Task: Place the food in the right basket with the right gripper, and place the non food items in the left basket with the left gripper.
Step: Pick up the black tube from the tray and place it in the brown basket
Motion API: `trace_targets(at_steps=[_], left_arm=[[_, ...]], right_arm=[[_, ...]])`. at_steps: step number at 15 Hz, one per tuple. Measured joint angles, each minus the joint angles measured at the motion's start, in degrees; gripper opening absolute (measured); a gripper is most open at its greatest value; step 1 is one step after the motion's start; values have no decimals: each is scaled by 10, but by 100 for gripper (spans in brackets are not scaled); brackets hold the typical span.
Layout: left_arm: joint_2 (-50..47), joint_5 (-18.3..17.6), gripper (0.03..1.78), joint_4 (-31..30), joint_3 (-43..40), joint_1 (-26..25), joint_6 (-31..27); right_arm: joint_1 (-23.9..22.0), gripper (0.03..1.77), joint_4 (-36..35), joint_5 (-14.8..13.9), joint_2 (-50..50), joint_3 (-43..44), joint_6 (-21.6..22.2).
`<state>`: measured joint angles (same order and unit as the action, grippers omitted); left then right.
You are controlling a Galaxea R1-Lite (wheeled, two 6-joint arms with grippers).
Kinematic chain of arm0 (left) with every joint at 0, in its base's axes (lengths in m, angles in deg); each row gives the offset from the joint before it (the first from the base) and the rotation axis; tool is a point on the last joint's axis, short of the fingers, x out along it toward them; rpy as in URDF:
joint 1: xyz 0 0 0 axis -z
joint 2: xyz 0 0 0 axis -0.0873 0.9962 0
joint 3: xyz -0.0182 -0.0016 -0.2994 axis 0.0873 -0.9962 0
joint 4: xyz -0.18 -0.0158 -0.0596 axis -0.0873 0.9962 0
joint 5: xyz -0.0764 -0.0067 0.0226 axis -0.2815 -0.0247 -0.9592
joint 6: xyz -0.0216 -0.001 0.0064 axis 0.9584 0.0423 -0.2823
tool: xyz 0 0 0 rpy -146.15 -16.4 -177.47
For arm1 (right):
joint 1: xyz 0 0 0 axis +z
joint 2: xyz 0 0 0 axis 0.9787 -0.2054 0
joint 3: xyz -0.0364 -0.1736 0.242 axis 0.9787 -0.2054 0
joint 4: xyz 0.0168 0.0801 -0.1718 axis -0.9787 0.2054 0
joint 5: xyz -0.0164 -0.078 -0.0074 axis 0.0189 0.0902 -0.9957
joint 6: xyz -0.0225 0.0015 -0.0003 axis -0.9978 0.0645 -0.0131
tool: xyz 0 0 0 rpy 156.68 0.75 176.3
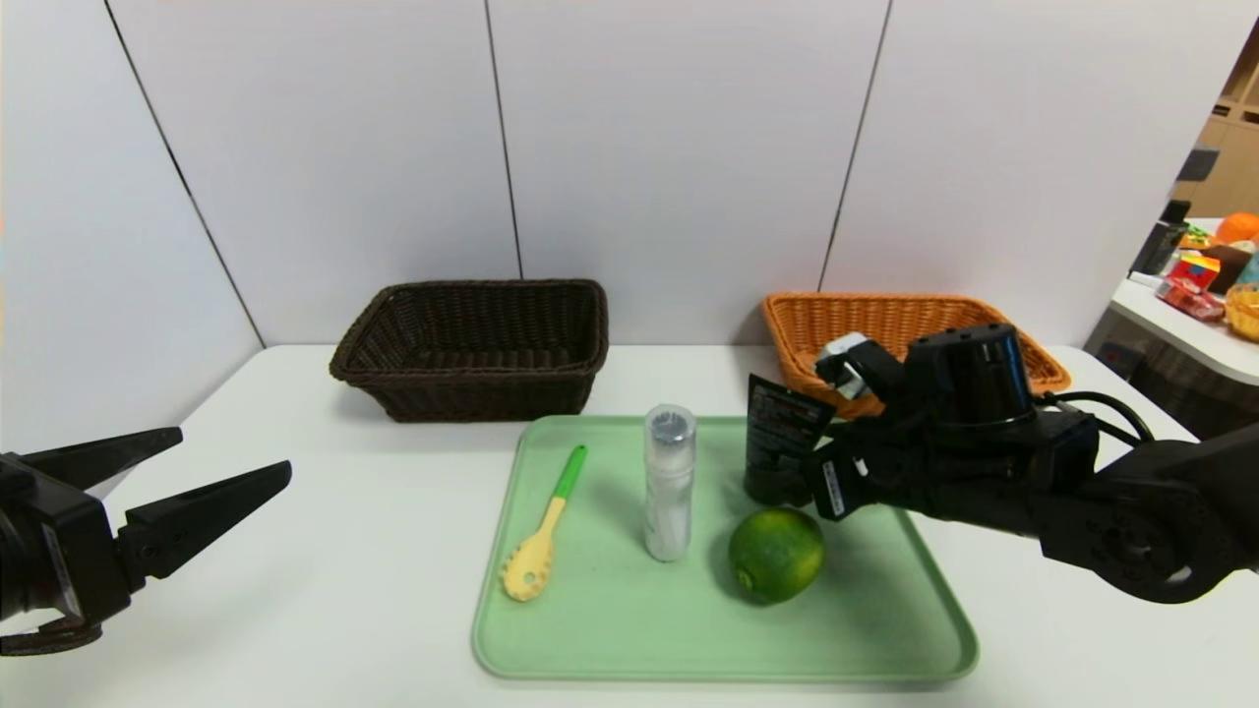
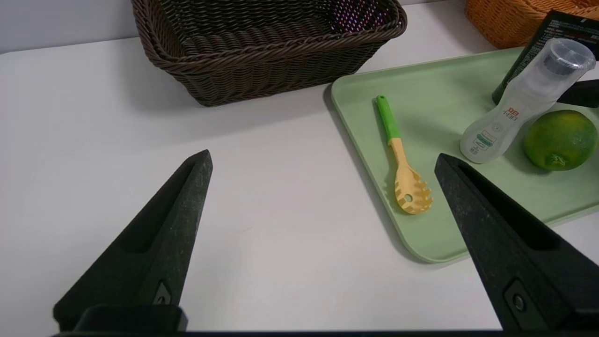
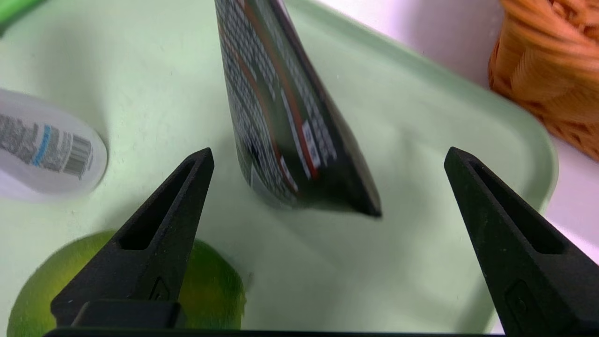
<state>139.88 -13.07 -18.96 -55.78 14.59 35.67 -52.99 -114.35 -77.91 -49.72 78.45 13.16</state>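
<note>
Head view: the right tool (image 1: 787,472) hovers wide open and empty over the green tray (image 1: 885,649), just beside the upright black pouch (image 1: 782,433) and above the round lime (image 1: 776,554). Left wrist view: the left tool (image 2: 323,164) gapes empty above the white worktop (image 2: 93,117), near the woven dark basket (image 2: 262,47). Right wrist view: the glossy pouch (image 3: 285,117) stands between the tapered fingers (image 3: 154,234).

- Both arms are finished in matte black.
- Each hand is built with two long, tapered, pointed fingers (image 2: 168,234), a recessed slot being cut into each.
- The left hand (image 1: 236,457) is seen as plain black wedges.
- On the right arm (image 1: 1131,511), a round black housing, black cables and a white label are carried.
</note>
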Motion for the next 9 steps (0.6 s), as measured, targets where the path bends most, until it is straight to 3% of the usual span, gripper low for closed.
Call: trace_targets(at_steps=[7,9], left_arm=[[0,-2,169,0,-3,0,-2],[0,-2,169,0,-3,1,-4]], right_arm=[[2,170,-31,0,-20,-7,0],[2,143,-31,0,-20,-8,-1]])
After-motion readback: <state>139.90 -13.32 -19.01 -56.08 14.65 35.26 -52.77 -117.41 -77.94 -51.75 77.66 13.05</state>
